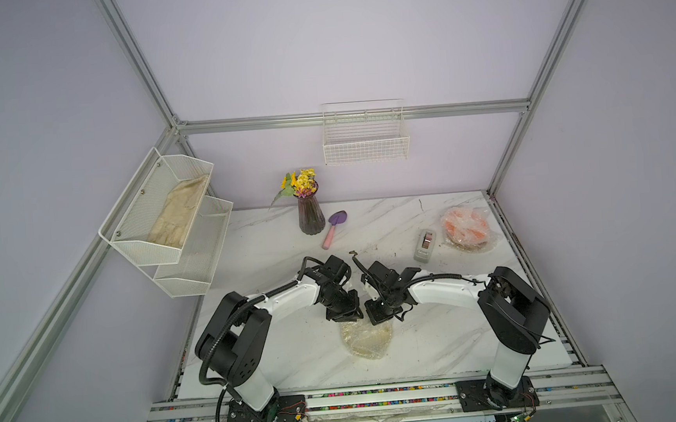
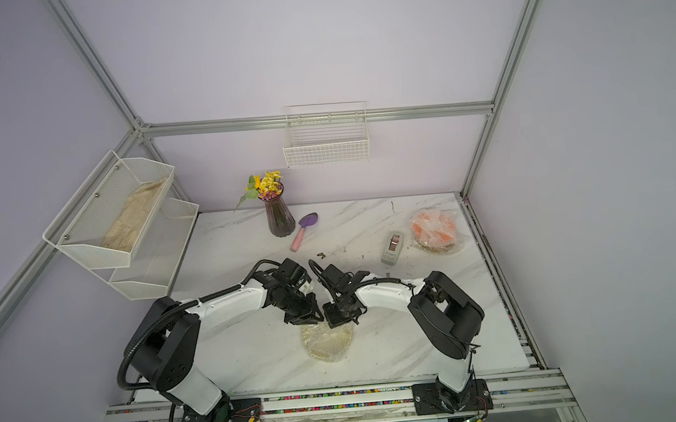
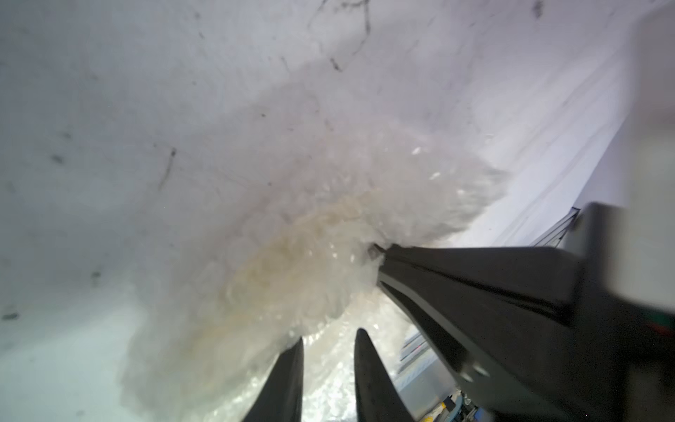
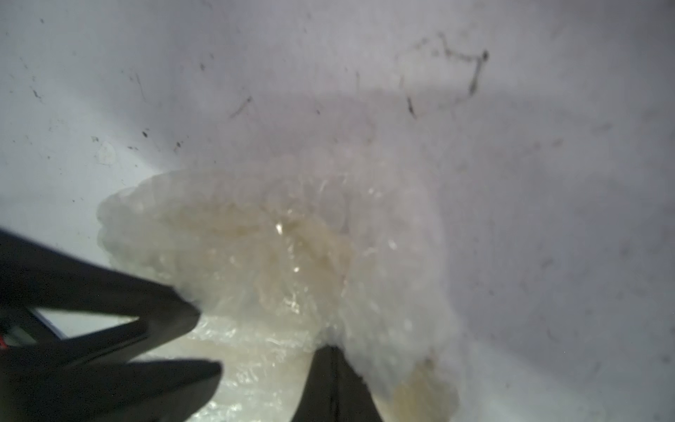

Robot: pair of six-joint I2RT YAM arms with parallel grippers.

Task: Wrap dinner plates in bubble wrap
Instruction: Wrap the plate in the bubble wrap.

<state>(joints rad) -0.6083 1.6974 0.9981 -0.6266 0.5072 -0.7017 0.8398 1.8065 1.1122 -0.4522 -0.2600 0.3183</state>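
One bubble wrap sheet [image 1: 366,338], left gripper [image 3: 330,336] jaws narrowly apart beside it, right gripper [image 4: 330,352] jaws together on its fold.

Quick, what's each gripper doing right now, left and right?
Left gripper: open part-way, nothing visibly held.
Right gripper: shut, pinching the clear crinkly bubble wrap.

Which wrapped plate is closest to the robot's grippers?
The pale cream plate at the table's front: the right gripper pinches its bubble wrap, the left gripper beside it. The orange plate sits far back, by the grey tape dispenser.
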